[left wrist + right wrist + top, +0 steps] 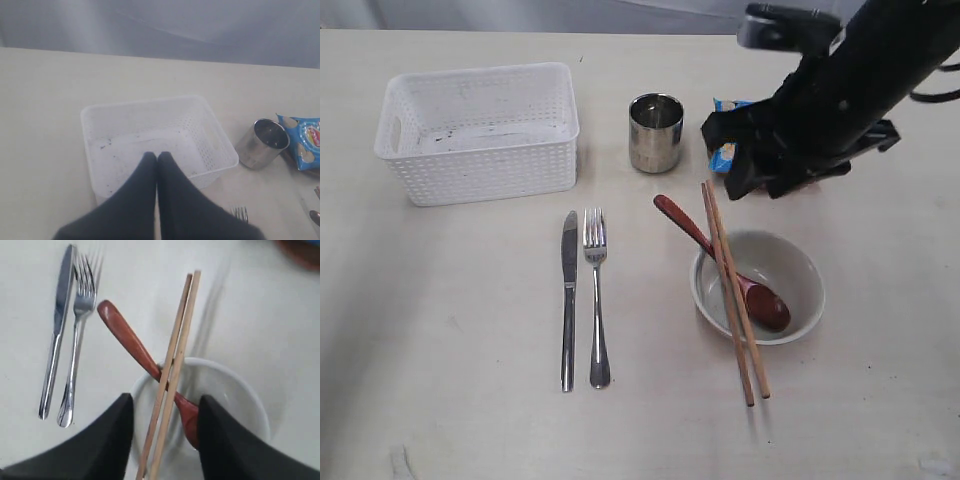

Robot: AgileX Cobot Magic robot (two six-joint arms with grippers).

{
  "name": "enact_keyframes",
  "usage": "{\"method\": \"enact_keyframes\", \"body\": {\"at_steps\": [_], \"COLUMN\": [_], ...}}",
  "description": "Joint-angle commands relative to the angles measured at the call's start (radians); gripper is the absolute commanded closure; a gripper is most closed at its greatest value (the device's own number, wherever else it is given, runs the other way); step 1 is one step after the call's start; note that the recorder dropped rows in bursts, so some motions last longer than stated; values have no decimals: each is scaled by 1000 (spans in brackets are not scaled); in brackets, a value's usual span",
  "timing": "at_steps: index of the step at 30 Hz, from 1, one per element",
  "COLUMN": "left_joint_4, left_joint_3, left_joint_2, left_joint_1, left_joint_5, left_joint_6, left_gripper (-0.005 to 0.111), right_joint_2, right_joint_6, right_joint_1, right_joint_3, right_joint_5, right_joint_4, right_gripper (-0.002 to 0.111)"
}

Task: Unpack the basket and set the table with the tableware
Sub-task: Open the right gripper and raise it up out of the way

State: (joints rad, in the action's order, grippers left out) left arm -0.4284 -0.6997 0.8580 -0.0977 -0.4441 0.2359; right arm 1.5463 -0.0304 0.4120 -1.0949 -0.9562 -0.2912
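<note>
The right end effector [165,409], released, hung just above the 2 chopsticks [178,340], whose long axis ran between its fingers [110,440] across the bowl [240,395]; the left end effector [157,159], clenched, was held back from the empty basket [214,136], facing it.

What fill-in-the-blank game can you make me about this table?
The fork lies right beside the ____. The wooden spoon has its head inside the ____. Two ____ lie across the spoon.
Missing words: knife, bowl, chopsticks.
</note>
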Motion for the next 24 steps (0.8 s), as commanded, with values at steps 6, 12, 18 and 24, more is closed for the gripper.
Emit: {"method": "enact_keyframes", "body": {"at_steps": [6,12,18,24], "left_joint_4": [2,2,2,2], "left_joint_3": [6,6,6,6], "left_joint_2": [-11,-85,-241,-397], "left_joint_1": [-7,-7,-7,-7], "left_joint_5": [-2,-2,-2,-2], "left_joint_6": [7,5,5,5], "left_gripper": [106,106,106,106], "right_joint_2": [-348,-534,-727,-936], "right_joint_6": [-8,-13,-13,-13], "right_joint_1": [0,0,0,0], "right_joint_3": [-8,-8,21,60], "right_joint_5": [22,72,170,255], "right_joint_4": [102,113,118,136], "right_gripper": [109,109,109,109]}}
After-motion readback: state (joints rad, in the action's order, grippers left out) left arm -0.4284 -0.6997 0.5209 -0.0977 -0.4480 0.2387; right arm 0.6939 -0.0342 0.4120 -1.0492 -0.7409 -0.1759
